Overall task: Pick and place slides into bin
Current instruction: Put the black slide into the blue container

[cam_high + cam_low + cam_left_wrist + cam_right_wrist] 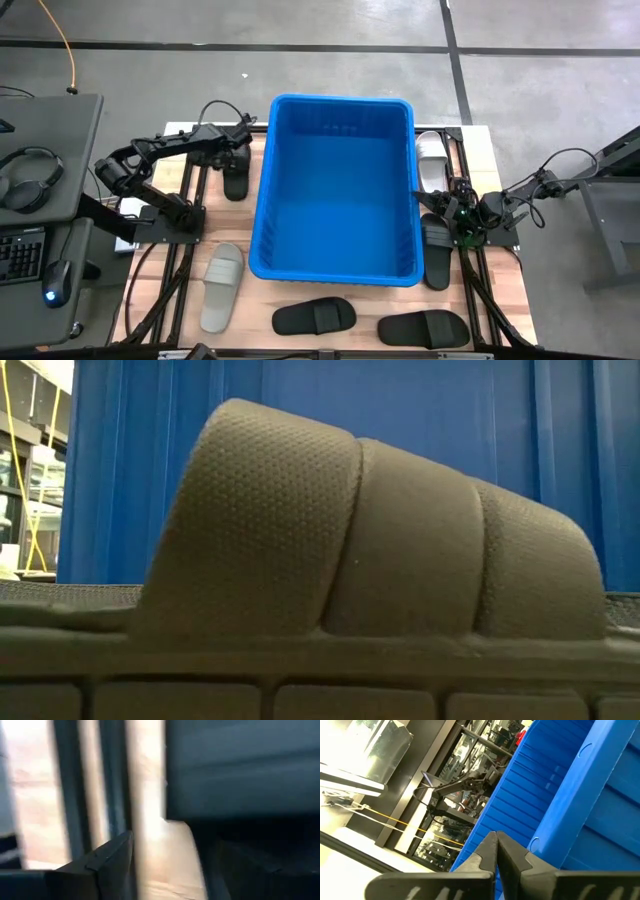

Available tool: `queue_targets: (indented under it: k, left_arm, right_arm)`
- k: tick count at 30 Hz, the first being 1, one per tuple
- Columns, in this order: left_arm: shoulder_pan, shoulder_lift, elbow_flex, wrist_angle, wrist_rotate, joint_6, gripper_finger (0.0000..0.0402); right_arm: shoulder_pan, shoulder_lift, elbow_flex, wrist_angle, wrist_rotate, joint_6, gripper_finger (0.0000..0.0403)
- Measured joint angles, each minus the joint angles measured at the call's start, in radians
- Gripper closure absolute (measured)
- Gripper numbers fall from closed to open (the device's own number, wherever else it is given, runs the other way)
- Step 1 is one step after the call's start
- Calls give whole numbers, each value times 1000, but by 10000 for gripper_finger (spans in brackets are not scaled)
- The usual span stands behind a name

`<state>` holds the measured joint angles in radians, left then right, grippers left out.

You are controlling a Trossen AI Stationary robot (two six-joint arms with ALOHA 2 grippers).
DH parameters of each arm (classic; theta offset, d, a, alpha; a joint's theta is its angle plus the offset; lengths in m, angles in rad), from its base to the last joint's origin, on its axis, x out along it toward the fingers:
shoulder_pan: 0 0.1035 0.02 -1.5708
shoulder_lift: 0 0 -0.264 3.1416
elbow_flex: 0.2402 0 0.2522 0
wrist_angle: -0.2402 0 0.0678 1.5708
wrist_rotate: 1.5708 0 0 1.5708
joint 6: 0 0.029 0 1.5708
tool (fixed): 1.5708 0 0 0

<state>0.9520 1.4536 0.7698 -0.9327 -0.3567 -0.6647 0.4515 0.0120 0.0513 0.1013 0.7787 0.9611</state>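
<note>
The blue bin (335, 190) stands in the middle of the table. A black slide (237, 180) lies flat on the table at the bin's far left. My left gripper (240, 152) hangs over its far end, pointing steeply down and open. The blurred left wrist view shows one of its fingers (112, 862) over bare wood, with a dark shape (250, 860) beside it. My right gripper (496, 840) waits at the bin's right side, shut and holding nothing. The low view shows the strap of a slide (370, 530) close up, with the bin wall (400, 400) behind it.
A white slide (432, 160) and a black slide (437, 250) lie right of the bin by the right arm. A grey slide (222, 285) lies near left. Two black slides (314, 316) (424, 327) lie along the near edge. A desk with headphones (30, 180) stands left of the table.
</note>
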Motion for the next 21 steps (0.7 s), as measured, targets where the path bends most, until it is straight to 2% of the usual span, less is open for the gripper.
queue_targets:
  k: [2, 7, 11, 18, 21]
  left_arm:
    - [-7, 1, -34, 54, 52, -15, 154]
    - [-18, -1, -41, 69, 53, -24, 174]
    - [-18, -3, -9, 50, 103, -74, 176]
    - [-15, -27, 79, -40, 118, -153, 176]
    - [-16, -37, 93, -3, 155, -246, 176]
  right_arm:
    - [0, 0, 0, 0, 0, 0, 402]
    - [0, 0, 0, 0, 0, 0, 402]
    - [0, 0, 0, 0, -1, 0, 402]
    - [0, 0, 0, 0, -1, 0, 402]
    - [0, 0, 0, 0, -1, 0, 402]
